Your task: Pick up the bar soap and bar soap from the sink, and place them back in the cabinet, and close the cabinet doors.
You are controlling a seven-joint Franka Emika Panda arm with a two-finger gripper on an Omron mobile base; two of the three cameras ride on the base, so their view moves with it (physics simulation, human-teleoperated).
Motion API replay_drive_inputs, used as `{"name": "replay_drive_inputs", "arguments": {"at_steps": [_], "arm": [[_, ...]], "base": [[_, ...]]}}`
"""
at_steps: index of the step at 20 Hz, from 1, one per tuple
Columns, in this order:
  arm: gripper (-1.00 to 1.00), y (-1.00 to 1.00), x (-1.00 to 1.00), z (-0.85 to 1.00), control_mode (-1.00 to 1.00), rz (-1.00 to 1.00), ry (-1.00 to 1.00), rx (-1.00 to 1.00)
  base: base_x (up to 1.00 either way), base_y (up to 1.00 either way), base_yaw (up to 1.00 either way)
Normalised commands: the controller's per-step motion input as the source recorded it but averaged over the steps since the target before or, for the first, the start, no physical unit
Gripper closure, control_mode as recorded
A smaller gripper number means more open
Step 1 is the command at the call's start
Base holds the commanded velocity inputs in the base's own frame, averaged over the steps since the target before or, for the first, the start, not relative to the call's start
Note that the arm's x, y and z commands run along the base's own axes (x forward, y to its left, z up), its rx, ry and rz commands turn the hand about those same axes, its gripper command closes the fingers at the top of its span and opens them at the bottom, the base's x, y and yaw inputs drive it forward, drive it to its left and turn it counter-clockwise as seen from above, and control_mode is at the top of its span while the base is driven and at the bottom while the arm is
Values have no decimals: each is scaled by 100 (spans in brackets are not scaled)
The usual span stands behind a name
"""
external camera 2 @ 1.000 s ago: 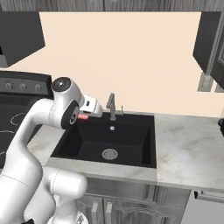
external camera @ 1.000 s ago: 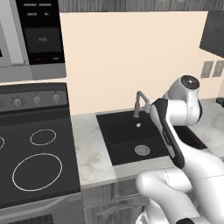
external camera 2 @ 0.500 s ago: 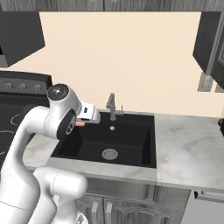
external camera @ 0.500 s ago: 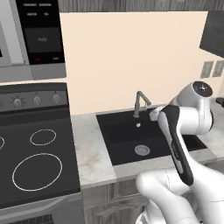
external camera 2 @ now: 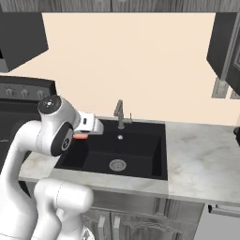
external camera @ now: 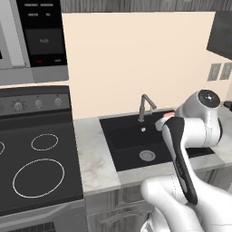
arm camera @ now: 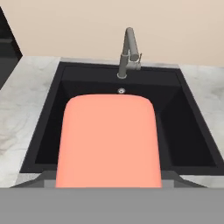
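A salmon-orange bar soap [arm camera: 107, 140] fills the middle of the hand view and hides the finger tips. My gripper [external camera 2: 83, 132] is shut on this bar soap [external camera 2: 78, 137] and holds it in the air over the left part of the black sink [external camera 2: 140, 150]. In the left base view the bar soap [external camera: 168, 115] peeks out at the gripper [external camera: 164, 119], above the sink's [external camera: 127, 140] right side. The dark cabinet [external camera 2: 224, 40] hangs at the upper right, well above and right of the gripper. A corner of the cabinet [external camera: 222, 36] also shows from the left.
A grey gooseneck faucet [arm camera: 128, 52] stands at the sink's back rim, and a round silver drain [external camera 2: 117, 164] lies in the basin. A black stovetop [external camera: 36, 167] lies to the left. Marble counter [external camera 2: 201, 159] runs to the right of the sink.
The arm's upper joint has swung to the right in the left base view. The hand with the soap has turned and sunk slightly over the sink.
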Motion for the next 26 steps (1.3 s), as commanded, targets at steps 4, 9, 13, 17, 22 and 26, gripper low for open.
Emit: {"name": "replay_drive_inputs", "arguments": {"at_steps": [4, 9, 13, 17, 22, 26], "arm": [[100, 0, -21, 4, -100, 0, -1, -3], [100, 0, -27, 10, -100, 0, 0, 0], [100, 0, -21, 23, -100, 0, 0, 0], [100, 0, -16, 21, -100, 0, 0, 0], [100, 0, -19, 16, -100, 0, 0, 0], [100, 0, -24, 0, 100, 0, 0, 0]], "base": [[0, 0, 0], [0, 0, 0], [0, 0, 0], [0, 0, 0], [0, 0, 0], [-9, 0, 0]]}}
